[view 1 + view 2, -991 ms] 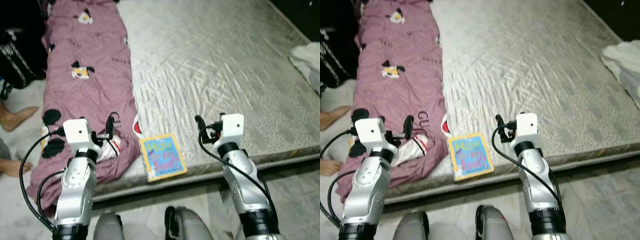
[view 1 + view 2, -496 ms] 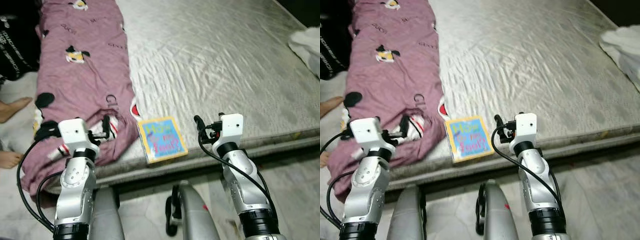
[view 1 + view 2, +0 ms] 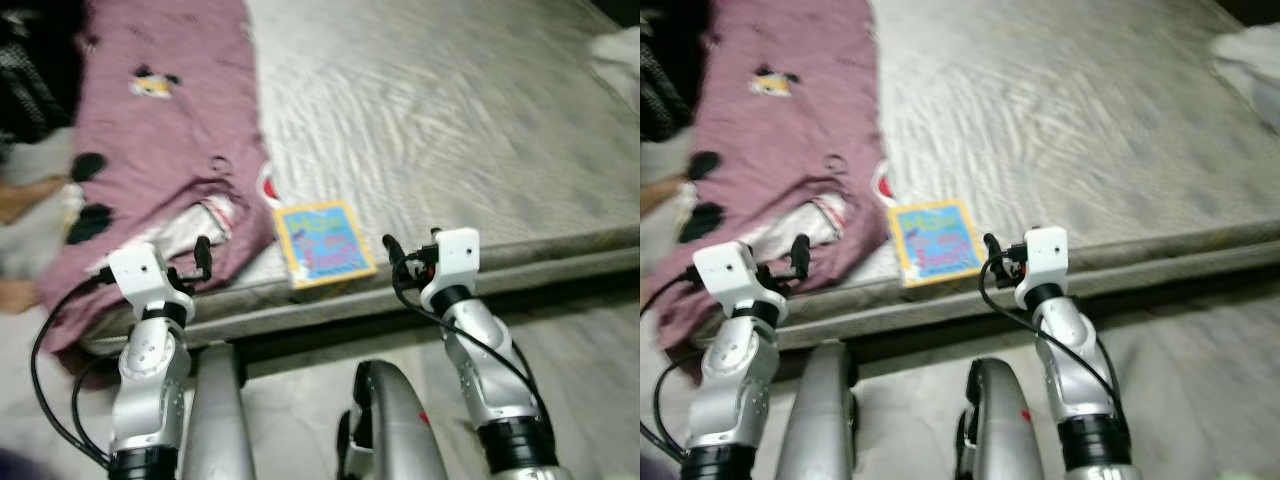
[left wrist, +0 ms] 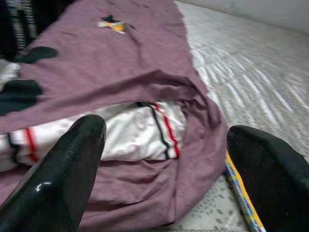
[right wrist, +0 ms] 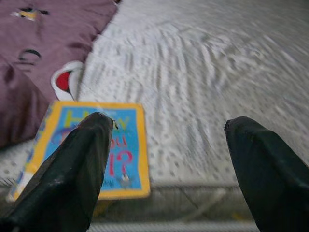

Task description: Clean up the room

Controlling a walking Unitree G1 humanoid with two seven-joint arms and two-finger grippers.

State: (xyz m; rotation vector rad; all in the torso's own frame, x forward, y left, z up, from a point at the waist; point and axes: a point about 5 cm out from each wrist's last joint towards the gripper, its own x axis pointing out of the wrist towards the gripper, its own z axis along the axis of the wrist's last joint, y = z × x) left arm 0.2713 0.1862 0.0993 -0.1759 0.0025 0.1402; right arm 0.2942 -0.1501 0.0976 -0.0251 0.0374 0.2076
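A bedroom in someone's home. A wide mattress [image 3: 440,130] in a pale patterned sheet fills most of the frame, sitting low on a light tiled floor [image 3: 590,360]. A mauve cartoon-print blanket [image 3: 160,150] lies rumpled along its left side, a children's book [image 3: 323,241] near the bottom edge, and white bedding [image 3: 618,55] at upper right.

A book [image 3: 322,241] is lying at the near edge of the mattress [image 3: 450,120], between the two raised arms. A blanket [image 3: 165,140] is spreading along the mattress's left side, just left of the book, draping over the edge. A bundle of cloth [image 3: 617,55] is sitting at the far right.
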